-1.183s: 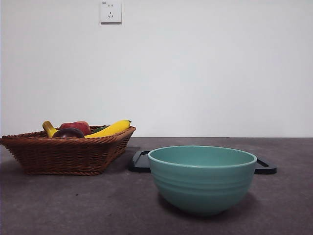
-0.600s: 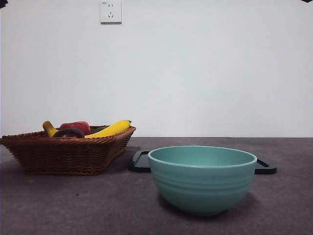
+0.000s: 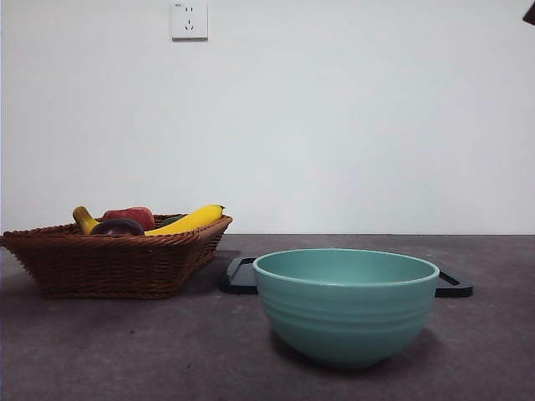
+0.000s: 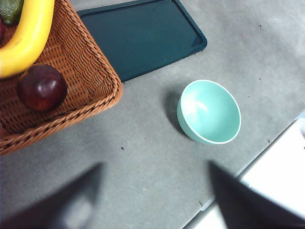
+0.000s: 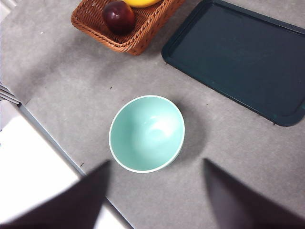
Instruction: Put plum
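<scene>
Both pincers hang high above the table with jaws spread wide and empty. From the left gripper [image 4: 155,200] the plum [image 4: 42,88] lies nearer, in the wicker basket [image 4: 90,86] beside the banana [image 4: 26,40]; the right gripper [image 5: 155,195] hovers to the right of the green bowl [image 5: 147,133].

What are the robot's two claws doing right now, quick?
Left gripper: jaws open, holding nothing.
Right gripper: jaws open, holding nothing.
</scene>
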{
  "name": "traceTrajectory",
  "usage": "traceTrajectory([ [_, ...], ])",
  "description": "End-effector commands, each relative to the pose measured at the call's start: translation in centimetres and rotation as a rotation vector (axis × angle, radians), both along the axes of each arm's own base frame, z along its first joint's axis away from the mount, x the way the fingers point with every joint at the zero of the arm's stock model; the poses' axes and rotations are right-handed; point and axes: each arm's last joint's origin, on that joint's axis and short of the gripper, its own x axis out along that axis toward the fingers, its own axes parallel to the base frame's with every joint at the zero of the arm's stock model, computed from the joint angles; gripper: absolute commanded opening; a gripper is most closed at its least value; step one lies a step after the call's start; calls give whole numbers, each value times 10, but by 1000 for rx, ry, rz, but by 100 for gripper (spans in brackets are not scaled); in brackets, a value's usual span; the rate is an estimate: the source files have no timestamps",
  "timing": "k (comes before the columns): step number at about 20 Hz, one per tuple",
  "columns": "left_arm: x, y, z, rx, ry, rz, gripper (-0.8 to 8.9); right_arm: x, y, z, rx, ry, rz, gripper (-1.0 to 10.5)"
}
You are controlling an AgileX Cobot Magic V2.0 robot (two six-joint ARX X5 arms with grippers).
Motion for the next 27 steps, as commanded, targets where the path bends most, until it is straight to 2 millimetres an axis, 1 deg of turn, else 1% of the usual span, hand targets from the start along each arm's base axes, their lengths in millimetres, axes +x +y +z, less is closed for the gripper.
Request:
traceTrajectory([
  [1,2,-1,6,-10,-25,1,477,1,1,5,4,-25,10,382],
  [9,6,-2,8,-37,-34,31,472,1,1,5,7,-20,5,382],
  [12,14,-3,8,-14,-48,72,469,2,1,6,12,-19,0,382],
  [14,24,-6,10,15,-51,104,468,2,1,6,16,-20,-4,382],
  [16,39,-11,15,68,-49,139,468,2,2,6,17,-24,-4,382],
  [18,58,-18,19,113,-41,160,463,2,2,6,18,-25,-4,382],
  [20,79,-26,19,160,-24,180,463,2,2,6,18,-25,-4,382],
  [22,100,-35,12,207,14,189,459,2,2,6,18,-25,-4,382],
  [24,118,-43,-1,256,53,198,459,2,2,6,18,-25,-4,382],
  [27,142,-52,-27,330,118,210,459,2,2,6,18,-25,-4,382],
])
